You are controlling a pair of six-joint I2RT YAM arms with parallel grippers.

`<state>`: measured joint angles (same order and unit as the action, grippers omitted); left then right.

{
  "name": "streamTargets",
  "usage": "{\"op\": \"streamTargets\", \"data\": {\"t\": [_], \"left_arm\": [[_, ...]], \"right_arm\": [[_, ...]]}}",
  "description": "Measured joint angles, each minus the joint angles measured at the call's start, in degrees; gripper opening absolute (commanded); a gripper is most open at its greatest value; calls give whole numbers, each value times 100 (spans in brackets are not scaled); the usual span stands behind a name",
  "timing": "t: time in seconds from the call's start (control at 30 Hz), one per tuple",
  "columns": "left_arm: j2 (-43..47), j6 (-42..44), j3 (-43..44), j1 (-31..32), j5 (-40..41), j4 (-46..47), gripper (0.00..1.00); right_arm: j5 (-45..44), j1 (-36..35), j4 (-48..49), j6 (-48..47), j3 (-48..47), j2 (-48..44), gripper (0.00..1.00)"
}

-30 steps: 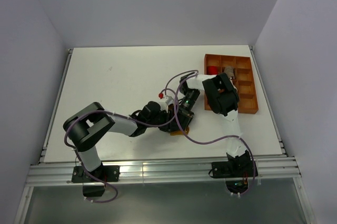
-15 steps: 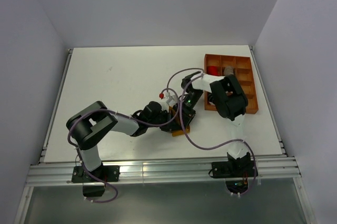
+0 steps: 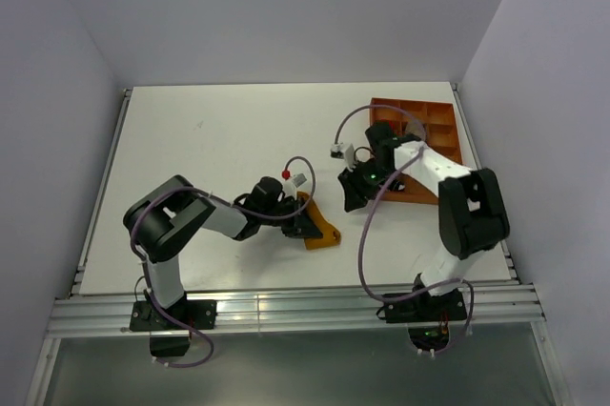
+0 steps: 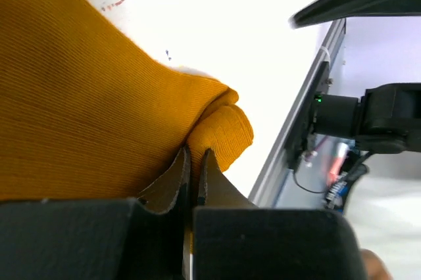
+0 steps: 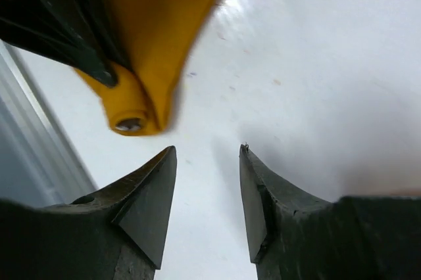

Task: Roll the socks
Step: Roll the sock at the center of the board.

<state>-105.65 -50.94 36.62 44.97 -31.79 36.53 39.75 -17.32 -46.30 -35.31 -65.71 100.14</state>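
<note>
The left end effector (image 4: 194,171) is clamped on a fold of the mustard-orange sock (image 4: 99,109), its fingertips pressed together with the ribbed fabric bunched at their tips. The sock lies on the white bench (image 3: 210,149), towards the front edge and about the middle of its width. The right end effector (image 5: 207,188) hovers near the sock without touching it. Its fingers are spread, with only bare bench between them. From that wrist, the sock's near end looks rolled or doubled over, though blur leaves this unsure. An orange compartment tray (image 3: 446,109) sits at the far right.
</note>
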Motion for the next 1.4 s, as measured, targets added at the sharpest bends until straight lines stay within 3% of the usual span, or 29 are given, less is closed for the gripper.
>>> {"op": "streamTargets", "data": {"t": [0.33, 0.43, 0.6, 1.03, 1.4], "left_arm": [[-114, -258, 391, -431, -1322, -1596, 0], [-184, -254, 485, -595, -1609, -2039, 0], [-374, -254, 651, -739, -1974, -2457, 0], [-509, -271, 675, -782, -2238, -2520, 0], [-527, -216, 719, -782, -2251, -2597, 0]], "right_arm": [[-175, 4, 1591, -601, 1832, -2763, 61], [-179, -382, 1766, -931, 2194, -3189, 63], [-455, -1626, 2020, -1213, 2813, -3648, 64], [-1657, -4002, 2861, -1261, 3506, -3775, 65], [-2732, -4846, 3735, -1338, 3676, -3049, 62]]}}
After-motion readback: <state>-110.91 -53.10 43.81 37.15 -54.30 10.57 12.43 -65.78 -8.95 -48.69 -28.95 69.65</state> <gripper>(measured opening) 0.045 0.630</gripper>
